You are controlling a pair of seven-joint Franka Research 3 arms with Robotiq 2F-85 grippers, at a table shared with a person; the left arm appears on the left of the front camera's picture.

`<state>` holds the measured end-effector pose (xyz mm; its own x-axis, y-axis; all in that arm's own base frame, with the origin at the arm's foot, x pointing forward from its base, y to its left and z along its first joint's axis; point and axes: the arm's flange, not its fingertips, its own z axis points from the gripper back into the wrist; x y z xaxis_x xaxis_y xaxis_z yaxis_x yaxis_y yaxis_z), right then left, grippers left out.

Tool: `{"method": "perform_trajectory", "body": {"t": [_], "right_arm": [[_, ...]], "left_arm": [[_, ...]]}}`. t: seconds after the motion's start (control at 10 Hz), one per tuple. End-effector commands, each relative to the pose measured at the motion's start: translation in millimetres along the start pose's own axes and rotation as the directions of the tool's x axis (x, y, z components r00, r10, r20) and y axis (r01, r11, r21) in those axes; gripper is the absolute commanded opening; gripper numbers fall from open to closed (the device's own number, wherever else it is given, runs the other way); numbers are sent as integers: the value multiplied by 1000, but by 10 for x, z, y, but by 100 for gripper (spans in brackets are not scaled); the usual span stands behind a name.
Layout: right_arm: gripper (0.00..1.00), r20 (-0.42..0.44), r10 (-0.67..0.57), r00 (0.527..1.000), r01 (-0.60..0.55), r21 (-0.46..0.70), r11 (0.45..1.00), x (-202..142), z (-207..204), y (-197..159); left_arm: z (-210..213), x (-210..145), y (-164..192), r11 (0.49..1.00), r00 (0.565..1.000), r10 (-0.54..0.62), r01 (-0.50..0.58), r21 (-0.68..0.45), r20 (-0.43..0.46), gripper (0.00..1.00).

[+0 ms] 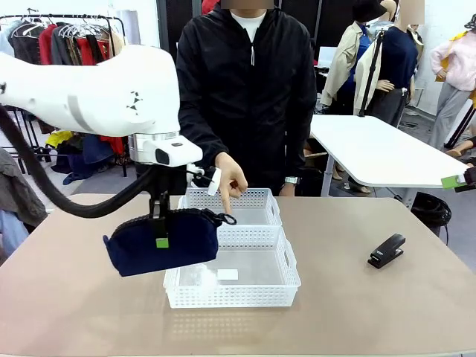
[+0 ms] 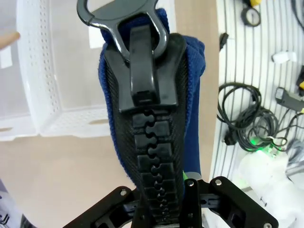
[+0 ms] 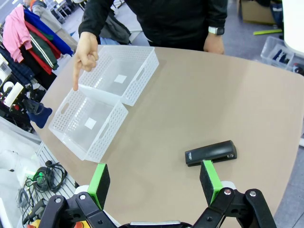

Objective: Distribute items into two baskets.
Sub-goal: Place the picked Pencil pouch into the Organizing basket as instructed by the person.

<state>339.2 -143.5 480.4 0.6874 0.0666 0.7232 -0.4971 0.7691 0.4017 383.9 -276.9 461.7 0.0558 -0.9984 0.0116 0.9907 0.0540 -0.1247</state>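
Note:
My left gripper (image 1: 158, 220) is shut on the top of the navy blue pouch (image 1: 160, 244), which hangs above the table just left of the near basket (image 1: 230, 296). The left wrist view looks along the pouch (image 2: 192, 90) and its black zipper (image 2: 152, 133), with a basket (image 2: 42, 85) below. The far basket (image 1: 256, 195) touches the near one. A person's hand (image 1: 229, 178) points a finger down where the baskets meet. The black stapler (image 1: 387, 251) lies on the table at the right. My right gripper (image 3: 154, 183) is open above the table near the stapler (image 3: 211, 152).
Both baskets (image 3: 111, 135) (image 3: 142, 78) hold nothing but a small white label each. The person stands at the table's far edge. Bare tabletop lies between the baskets and the stapler. Cables lie on a slotted white platform beside the table.

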Motion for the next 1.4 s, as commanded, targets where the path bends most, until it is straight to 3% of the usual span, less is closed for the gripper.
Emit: {"method": "perform_trajectory", "body": {"t": [0.0, 0.8, 1.3], "right_arm": [[100, 9, 3, 1000, -3, 6, 1000, 9, -5, 9], [100, 9, 3, 1000, -3, 6, 1000, 9, -5, 9], [100, 9, 3, 1000, -3, 6, 1000, 9, -5, 9]], "left_arm": [[98, 160, 114, 998, 999, 39, -40, 39, 18, 0], [-41, 898, 360, 998, 1000, -6, 6, 64, 6, 0], [-464, 1172, 400, 993, 999, 17, -11, 116, -51, 0]]}}
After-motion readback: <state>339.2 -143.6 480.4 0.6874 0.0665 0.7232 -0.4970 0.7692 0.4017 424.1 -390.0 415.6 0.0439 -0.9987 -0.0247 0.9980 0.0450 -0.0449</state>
